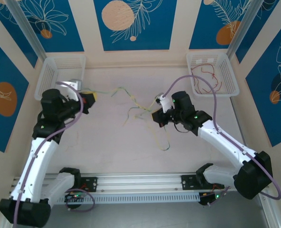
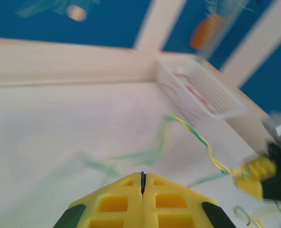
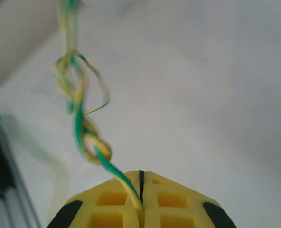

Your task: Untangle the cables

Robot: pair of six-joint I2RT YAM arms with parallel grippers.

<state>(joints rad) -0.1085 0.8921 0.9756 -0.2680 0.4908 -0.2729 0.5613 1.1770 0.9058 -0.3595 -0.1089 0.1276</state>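
Thin green and pale yellow cables (image 1: 135, 108) stretch in a twisted line across the table between my two grippers, and a loose loop trails toward the front (image 1: 164, 145). My right gripper (image 1: 155, 108) (image 3: 141, 173) is shut on a green-yellow cable that rises from its jaws into a knotted twist (image 3: 76, 118). My left gripper (image 1: 90, 97) (image 2: 143, 176) is shut. A blurred green wire (image 2: 131, 156) runs just ahead of its tip, and I cannot tell whether it is pinched. A red cable (image 1: 208, 76) lies in the right basket.
A white basket (image 1: 60, 66) stands at the back left and another (image 1: 228, 71) at the back right. The aluminium rail (image 1: 140, 183) runs along the near edge. Patterned blue walls close in the table on three sides.
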